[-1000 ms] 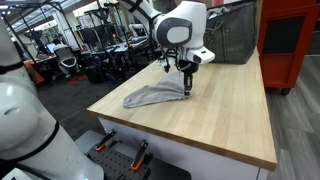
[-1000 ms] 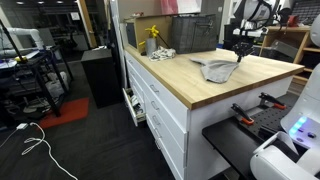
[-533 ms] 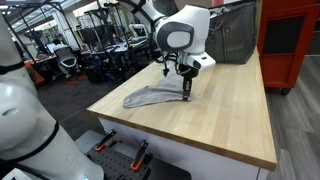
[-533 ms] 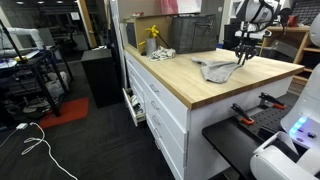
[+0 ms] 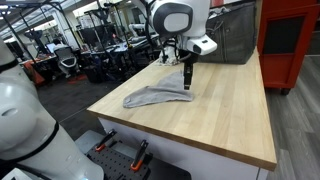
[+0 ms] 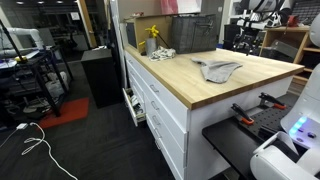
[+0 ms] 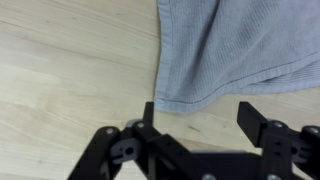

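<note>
Fingers [image 7: 148, 118] spread wide with nothing between them. In the wrist view the two dark pads stand apart over bare wood, and the gripper [image 7: 198, 115] holds nothing. The hemmed corner of the grey cloth [image 7: 240, 40] lies just beyond the tips. The cloth fills the upper right of this view, with a soft fold crossing it. Pale wooden table [image 7: 60, 70] shows to the left.

In an exterior view the gripper [image 5: 187, 88] hangs over the right end of the cloth [image 5: 152, 97], close above it. Whether it touches cannot be told from here. The cloth lies on the left part of the table [image 5: 225, 120], well in from the near edge. Its long axis runs left to right: the wider end is at the right under the gripper, and the narrower end points toward the near left.

In an exterior view taken along the drawer side, the cloth [image 6: 218, 70] sits around the middle of the table [image 6: 185, 88], a corner pointing right. The gripper is lost against the background clutter here, so its state is unreadable.

Handling, as a judgement: light, limp and not fragile. It will drape and sag from any single hold and drag easily over the smooth wood. A flat single layer gives the pads little to bite on, so the raised fold near the hem looks the better place to pinch.
</note>
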`<state>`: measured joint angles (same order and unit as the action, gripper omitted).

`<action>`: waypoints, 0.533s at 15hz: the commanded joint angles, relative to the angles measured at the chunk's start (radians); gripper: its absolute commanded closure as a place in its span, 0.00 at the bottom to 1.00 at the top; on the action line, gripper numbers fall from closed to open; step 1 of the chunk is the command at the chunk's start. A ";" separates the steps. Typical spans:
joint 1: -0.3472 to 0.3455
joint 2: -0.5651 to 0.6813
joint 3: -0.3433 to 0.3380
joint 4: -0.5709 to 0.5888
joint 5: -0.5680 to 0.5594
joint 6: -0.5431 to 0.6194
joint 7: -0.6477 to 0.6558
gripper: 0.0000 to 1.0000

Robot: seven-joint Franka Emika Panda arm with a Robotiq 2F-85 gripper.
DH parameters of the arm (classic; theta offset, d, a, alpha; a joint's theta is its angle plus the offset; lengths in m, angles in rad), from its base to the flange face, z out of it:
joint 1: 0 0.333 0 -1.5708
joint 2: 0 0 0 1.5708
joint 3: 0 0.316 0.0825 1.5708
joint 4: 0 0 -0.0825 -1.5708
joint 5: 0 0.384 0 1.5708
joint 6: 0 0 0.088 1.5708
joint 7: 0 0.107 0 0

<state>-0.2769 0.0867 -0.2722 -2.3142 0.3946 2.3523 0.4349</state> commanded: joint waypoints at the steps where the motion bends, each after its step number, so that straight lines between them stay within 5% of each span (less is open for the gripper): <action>1: 0.024 -0.069 0.021 0.022 0.005 -0.039 -0.009 0.00; 8: 0.093 -0.196 0.096 0.018 -0.038 -0.018 0.008 0.00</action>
<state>-0.1995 -0.0489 -0.1926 -2.2872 0.3757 2.3477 0.4357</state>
